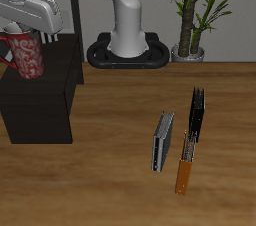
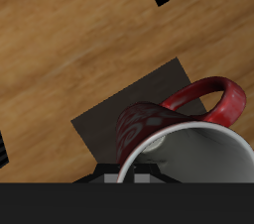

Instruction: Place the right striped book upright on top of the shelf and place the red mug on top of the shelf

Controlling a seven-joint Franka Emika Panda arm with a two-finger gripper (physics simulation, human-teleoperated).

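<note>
The dark red mug with whitish patterning and a pale inside hangs upright at the low matte-black shelf, pinched at its rim by the grey two-finger gripper; whether its base touches the flat top I cannot tell. In the wrist view the mug sits near the shelf's edge over wooden table, so releasing here risks a tip or fall. The striped book lies far off, on the table, not yet moved.

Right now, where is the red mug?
In the exterior view the red mug is at the claw, above the shelf, far from the books.
</note>
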